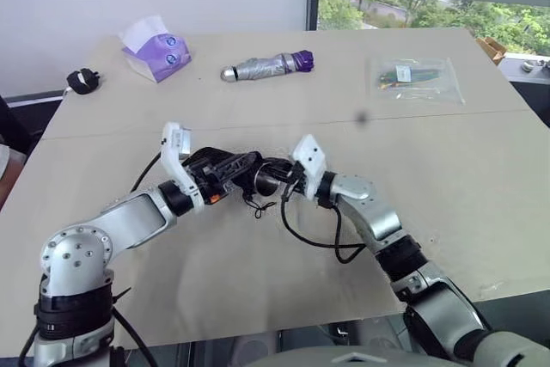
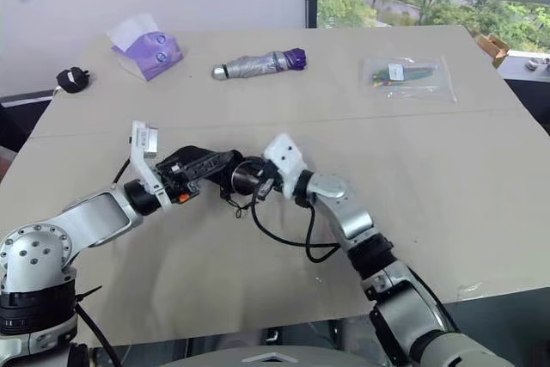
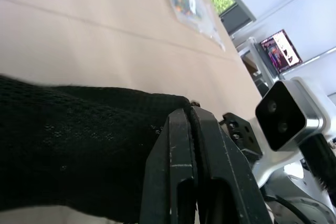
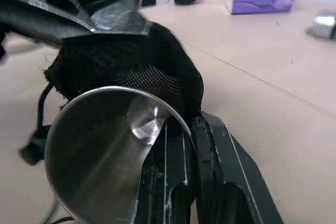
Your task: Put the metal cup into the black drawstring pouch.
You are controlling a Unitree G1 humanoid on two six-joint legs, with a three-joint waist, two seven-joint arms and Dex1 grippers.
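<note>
We hold the black drawstring pouch (image 1: pixel 225 168) with our left gripper (image 1: pixel 243 166), whose fingers are pressed together on the fabric near the mouth. Our right gripper (image 4: pixel 191 129) pinches the rim of the metal cup (image 4: pixel 102 145), one finger inside the wall and one outside. Both are lifted above the table (image 1: pixel 447 178), near its middle.

The relation that matters: the cup lies nearly level, its long axis along the line between the two grippers, and its closed bottom points toward the pouch while its open end faces back to our right wrist. In the right wrist view the black fabric already wraps over the far part of the cup, so we judge that the bottom is at the mouth or a little inside; how deep, we cannot tell. The right arm carries the cup, so it should push along this axis while the left keeps the mouth steady.

The hanging cord (image 1: pixel 256 207) could catch the rim. The umbrella (image 1: pixel 268 65), tissue pack (image 1: pixel 155 51), plug adapter (image 1: pixel 82 81) and clear bag (image 1: pixel 417 77) lie well apart at the far side and block nothing.
</note>
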